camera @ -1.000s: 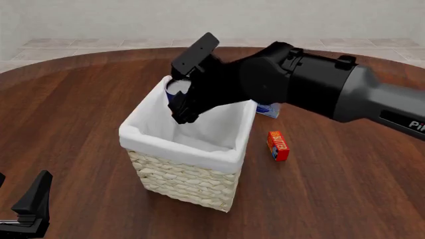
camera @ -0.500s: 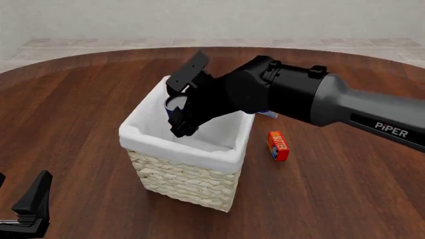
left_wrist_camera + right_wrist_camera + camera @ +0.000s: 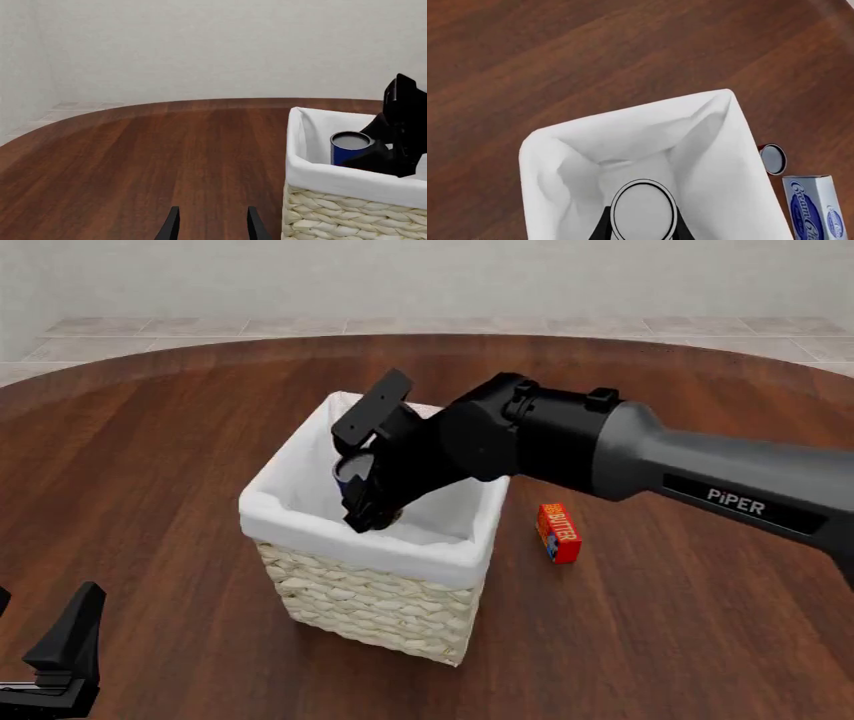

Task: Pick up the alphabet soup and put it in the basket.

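While dipped into the mouth of the basket (image 3: 380, 560), right tool (image 3: 363, 472) clamped on the alphabet soup (image 3: 351, 472) — dark fingers (image 3: 602, 227) pressed against either side of the can, seen plainly from the right wrist, where the pale flat top fills the gap between them. Held about level with the white liner's rim, over the basket's interior; from the left wrist, blue label and silvery lid (image 3: 351, 146) showing just above the folded cloth, black tool body close behind it. Whether the can's base touches the liner or the basket floor — cannot tell, hidden by the walls.

Right arm stretched in from the right side of the front view, grey forearm lettered PIPER, wrist bent downward over the basket.

Left tool (image 3: 209, 226) low at the near left edge of the desk (image 3: 160, 470), well apart from the basket, two thin fingertips parted with bare wood between them, gripping nothing.

Just right of the basket on the desk, small red-orange box (image 3: 558, 532) standing near its corner. Beyond the basket, in the right wrist view, a second small can (image 3: 772, 159) standing beside the liner's outer wall, and a blue-and-white box (image 3: 817, 206) near it.
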`<control>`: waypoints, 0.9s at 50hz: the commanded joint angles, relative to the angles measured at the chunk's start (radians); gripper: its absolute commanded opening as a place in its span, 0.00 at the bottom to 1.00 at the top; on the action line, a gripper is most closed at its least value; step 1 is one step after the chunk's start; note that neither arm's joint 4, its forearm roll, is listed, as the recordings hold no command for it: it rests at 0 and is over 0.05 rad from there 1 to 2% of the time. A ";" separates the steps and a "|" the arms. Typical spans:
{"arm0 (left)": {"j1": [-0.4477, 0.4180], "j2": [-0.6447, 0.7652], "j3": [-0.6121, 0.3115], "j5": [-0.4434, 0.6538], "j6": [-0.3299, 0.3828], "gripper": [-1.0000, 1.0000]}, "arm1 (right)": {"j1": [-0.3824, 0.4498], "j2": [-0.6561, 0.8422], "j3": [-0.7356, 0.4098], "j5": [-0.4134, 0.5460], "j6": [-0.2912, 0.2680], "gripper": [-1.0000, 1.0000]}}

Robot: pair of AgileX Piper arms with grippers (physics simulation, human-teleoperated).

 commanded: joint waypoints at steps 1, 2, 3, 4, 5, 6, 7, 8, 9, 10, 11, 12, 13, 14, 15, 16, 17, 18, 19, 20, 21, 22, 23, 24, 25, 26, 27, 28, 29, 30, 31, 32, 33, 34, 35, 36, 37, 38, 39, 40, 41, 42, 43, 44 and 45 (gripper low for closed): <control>0.000 0.000 0.000 0.000 0.000 1.00 | -0.005 0.025 -0.003 -0.003 0.018 0.00; 0.000 0.000 0.000 0.000 0.000 1.00 | -0.006 0.026 -0.006 -0.002 0.018 0.00; 0.000 0.000 0.000 0.000 0.000 1.00 | -0.008 0.028 -0.009 -0.001 0.017 0.00; 0.000 0.000 0.000 0.000 0.000 1.00 | -0.009 0.028 -0.010 -0.001 0.017 0.00; 0.000 0.000 0.000 0.000 0.000 1.00 | -0.009 0.028 -0.010 -0.001 0.017 0.00; 0.000 0.000 0.000 0.000 0.000 1.00 | -0.009 0.028 -0.008 -0.001 0.017 0.00; 0.000 0.000 0.000 0.000 0.000 1.00 | -0.010 0.027 -0.008 -0.002 0.018 0.00; 0.000 0.000 0.000 0.000 0.000 1.00 | -0.011 0.028 -0.008 -0.002 0.017 0.00; 0.000 0.000 0.000 0.000 0.000 1.00 | -0.014 0.031 -0.013 -0.001 0.018 0.00; 0.000 0.000 0.000 0.000 0.000 1.00 | -0.018 0.034 -0.018 -0.001 0.017 0.00; 0.000 0.000 0.000 0.000 0.000 1.00 | -0.018 0.033 -0.016 -0.001 0.015 0.00; 0.000 0.000 0.000 0.000 0.000 1.00 | -0.017 0.031 -0.015 -0.001 0.017 0.00; 0.000 0.000 0.000 0.000 0.000 1.00 | -0.021 0.032 -0.017 0.000 0.014 1.00; 0.000 0.000 0.000 0.000 0.000 1.00 | -0.020 0.030 -0.015 -0.001 0.013 1.00; 0.000 0.000 0.000 0.000 0.000 1.00 | -0.017 0.028 -0.012 -0.002 0.017 1.00; 0.000 0.000 0.000 0.000 0.000 1.00 | -0.018 0.029 -0.013 -0.001 0.018 1.00; 0.000 0.000 0.000 0.000 0.000 1.00 | -0.021 0.031 -0.015 -0.001 0.014 1.00; 0.000 0.000 0.000 0.000 0.000 1.00 | -0.019 0.030 -0.015 -0.002 0.018 1.00; 0.000 0.000 0.000 0.000 0.000 1.00 | -0.020 0.031 -0.014 -0.004 0.017 1.00; 0.000 0.000 0.000 0.000 0.000 1.00 | -0.022 0.032 -0.015 -0.004 0.016 1.00; 0.000 0.000 0.000 0.000 0.000 1.00 | -0.022 0.033 -0.015 -0.004 0.015 1.00; 0.000 0.000 0.000 0.000 0.000 1.00 | -0.021 0.032 -0.015 -0.005 0.017 1.00; 0.000 0.000 0.000 0.000 0.000 1.00 | -0.021 0.034 -0.016 -0.004 0.017 1.00; 0.000 0.000 0.000 0.000 0.000 1.00 | -0.021 0.036 -0.020 -0.003 0.016 1.00; 0.000 0.000 0.000 0.000 0.000 1.00 | -0.019 0.036 -0.020 -0.003 0.018 1.00; 0.000 0.000 0.000 0.000 0.000 1.00 | -0.019 0.036 -0.020 -0.003 0.018 1.00; 0.000 0.000 0.000 0.000 0.000 1.00 | -0.022 0.039 -0.024 -0.002 0.015 1.00; 0.000 0.000 0.000 0.000 0.000 1.00 | -0.022 0.039 -0.025 -0.002 0.015 1.00; 0.000 0.000 0.000 0.000 0.000 1.00 | -0.019 0.036 -0.021 -0.003 0.018 1.00; 0.000 0.000 0.000 0.000 0.000 1.00 | -0.020 0.036 -0.022 -0.004 0.017 1.00; 0.000 0.000 0.000 0.000 0.000 1.00 | -0.020 0.036 -0.021 -0.004 0.017 1.00; 0.000 0.000 0.000 0.000 0.000 1.00 | -0.018 0.034 -0.019 -0.005 0.018 1.00; 0.000 0.000 0.000 0.000 0.000 1.00 | -0.021 0.035 -0.020 -0.005 0.016 1.00; 0.000 0.000 0.000 0.000 0.000 1.00 | -0.020 0.033 -0.019 -0.004 0.016 1.00; 0.000 0.000 0.000 0.000 0.000 1.00 | -0.018 0.030 -0.018 -0.003 0.017 1.00; 0.000 0.000 0.000 0.000 0.000 1.00 | -0.018 0.030 -0.018 -0.003 0.017 1.00; 0.000 0.000 0.000 0.000 0.000 1.00 | -0.019 0.028 -0.021 -0.001 0.016 1.00; 0.000 0.000 0.000 0.000 0.000 1.00 | -0.019 0.025 -0.022 0.000 0.014 1.00; 0.000 0.000 0.000 0.000 0.000 1.00 | -0.018 0.021 -0.022 0.001 0.017 1.00; 0.000 0.000 0.000 0.000 0.000 1.00 | -0.018 0.019 -0.024 0.003 0.013 1.00; 0.000 0.000 0.000 0.000 0.000 1.00 | -0.019 0.014 -0.029 0.006 0.012 1.00; 0.000 0.000 0.000 0.000 0.000 1.00 | -0.019 0.006 -0.036 0.011 0.008 1.00; 0.000 0.000 0.000 0.000 0.000 1.00 | -0.016 -0.001 -0.039 0.014 0.009 1.00; 0.000 0.000 0.000 0.000 0.000 1.00 | -0.016 -0.001 -0.039 0.014 0.009 1.00; 0.000 0.000 0.000 0.000 0.000 1.00 | -0.016 -0.009 -0.046 0.019 0.008 1.00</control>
